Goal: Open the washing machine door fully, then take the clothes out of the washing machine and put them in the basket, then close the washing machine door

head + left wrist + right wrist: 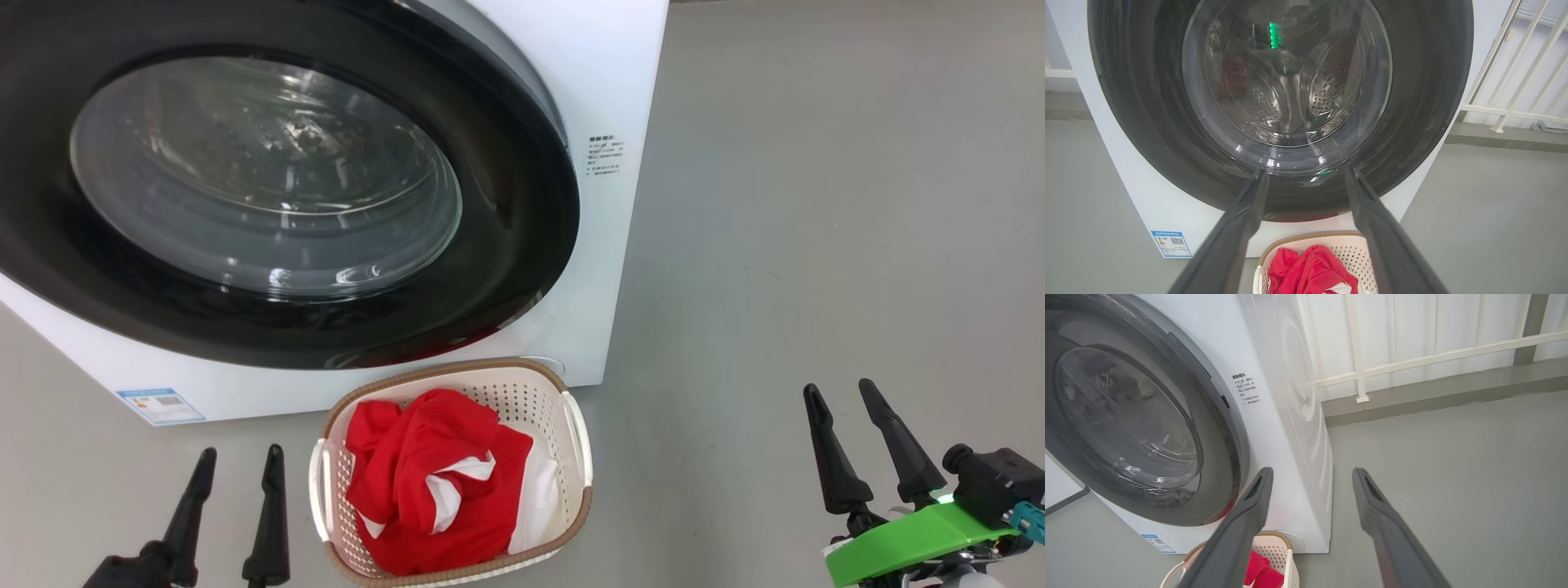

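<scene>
The washing machine (620, 73) fills the upper left of the head view, and its door (522, 269), black-rimmed with a clear glass bowl, lies shut flat against the front. Through the glass the steel drum (1290, 98) shows no fabric. Red and white clothes (433, 482) lie heaped in the basket (571, 425) on the floor just below the door. My left gripper (238, 461) stands open left of the basket, fingers apart with nothing between them. Well to the right of the basket, my right gripper (841, 390) is open too, over bare floor.
Grey floor (816, 245) stretches to the right of the machine. A white railing (1412, 359) runs along a wall behind it. A blue sticker (159, 405) marks the machine's lower left front, and a small printed label (606, 155) sits by the door's right side.
</scene>
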Tool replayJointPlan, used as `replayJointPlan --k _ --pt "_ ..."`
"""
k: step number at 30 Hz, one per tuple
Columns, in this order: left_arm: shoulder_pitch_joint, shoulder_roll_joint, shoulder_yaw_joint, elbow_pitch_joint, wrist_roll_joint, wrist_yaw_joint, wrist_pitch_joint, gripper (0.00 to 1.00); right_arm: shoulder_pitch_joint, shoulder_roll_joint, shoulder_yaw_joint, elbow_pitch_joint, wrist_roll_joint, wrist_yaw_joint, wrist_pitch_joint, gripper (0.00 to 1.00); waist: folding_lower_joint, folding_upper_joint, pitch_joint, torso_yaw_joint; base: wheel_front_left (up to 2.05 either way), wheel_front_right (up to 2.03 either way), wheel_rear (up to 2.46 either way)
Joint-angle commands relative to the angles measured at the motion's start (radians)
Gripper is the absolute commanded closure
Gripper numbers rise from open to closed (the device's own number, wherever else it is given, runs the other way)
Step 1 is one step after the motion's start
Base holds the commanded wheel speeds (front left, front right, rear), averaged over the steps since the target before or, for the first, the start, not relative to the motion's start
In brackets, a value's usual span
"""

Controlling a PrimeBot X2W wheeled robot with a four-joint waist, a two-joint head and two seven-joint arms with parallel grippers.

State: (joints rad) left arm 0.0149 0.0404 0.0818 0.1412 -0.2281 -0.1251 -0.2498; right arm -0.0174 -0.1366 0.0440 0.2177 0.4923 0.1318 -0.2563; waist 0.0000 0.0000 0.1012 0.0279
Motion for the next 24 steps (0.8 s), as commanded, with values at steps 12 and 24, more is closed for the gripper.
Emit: replayJointPlan --k 12,24 --pt "0.003 -0.001 0.002 0.006 -0.054 0.001 0.003 1.0 -0.003 0.012 0.0 0.007 0.0 0.0 0.001 1.0 0.0 0.0 0.014 -0.008 0.0 0.0 0.0" --pt "0.003 -0.006 -0.007 0.057 -0.133 0.001 0.023 1.0 -0.002 0.032 0.0 0.054 0.067 0.0 0.019 1.0 0.0023 0.0 0.006 -0.009 0.0 0.0 0.0"
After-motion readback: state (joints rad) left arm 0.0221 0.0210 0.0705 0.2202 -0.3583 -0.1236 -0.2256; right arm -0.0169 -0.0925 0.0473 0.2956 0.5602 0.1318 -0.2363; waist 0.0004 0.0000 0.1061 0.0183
